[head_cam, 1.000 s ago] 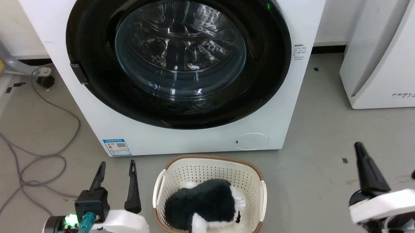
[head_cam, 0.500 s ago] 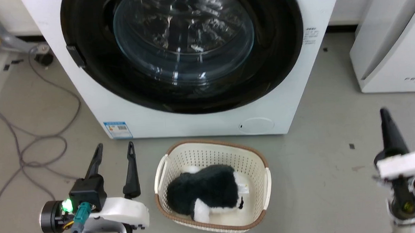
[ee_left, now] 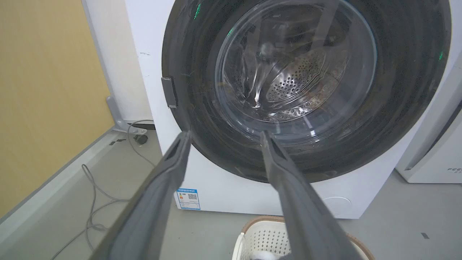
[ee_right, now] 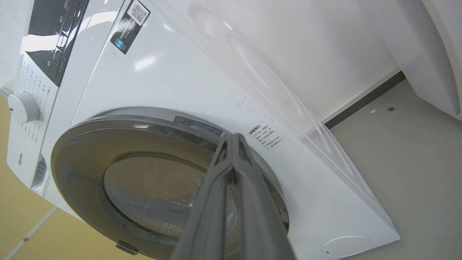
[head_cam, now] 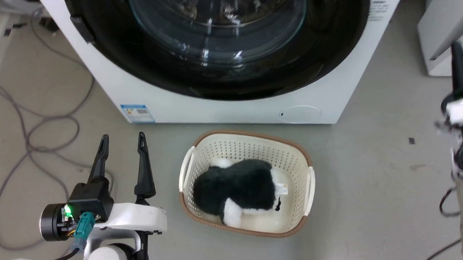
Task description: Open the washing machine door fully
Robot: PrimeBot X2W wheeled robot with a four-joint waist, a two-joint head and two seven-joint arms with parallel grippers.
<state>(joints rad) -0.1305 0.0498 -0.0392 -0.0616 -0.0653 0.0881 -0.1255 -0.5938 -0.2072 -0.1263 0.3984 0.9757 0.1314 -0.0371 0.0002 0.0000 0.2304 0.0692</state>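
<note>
The washing machine (head_cam: 230, 105) stands ahead, white, with its blue label (head_cam: 137, 112) and small round flap (head_cam: 300, 114) low on the front. The washing machine door (head_cam: 328, 45) is ajar, its right edge standing off the front, a glossy black rim around the clear glass bowl (ee_left: 296, 65). Its hinge sits on the rim's left side. My left gripper (head_cam: 122, 137) hovers over the floor in front of the label, open and empty. My right gripper (head_cam: 455, 47) is raised at the far right, off the machine's right corner. Its fingers (ee_right: 234, 139) are pressed together, shut on nothing.
A cream basket (head_cam: 247, 134) with a black-and-white plush toy (head_cam: 237, 187) sits on the floor just before the machine, between my arms. Grey cables (head_cam: 42, 125) loop on the floor at left. A white appliance (head_cam: 439, 22) stands at right, a yellow wall (ee_left: 43, 90) at left.
The head camera has tilted down, shifting the whole picture. My right gripper has risen and gone forward toward the machine's right side. The left gripper has moved a little left, and the door stays as it was.
</note>
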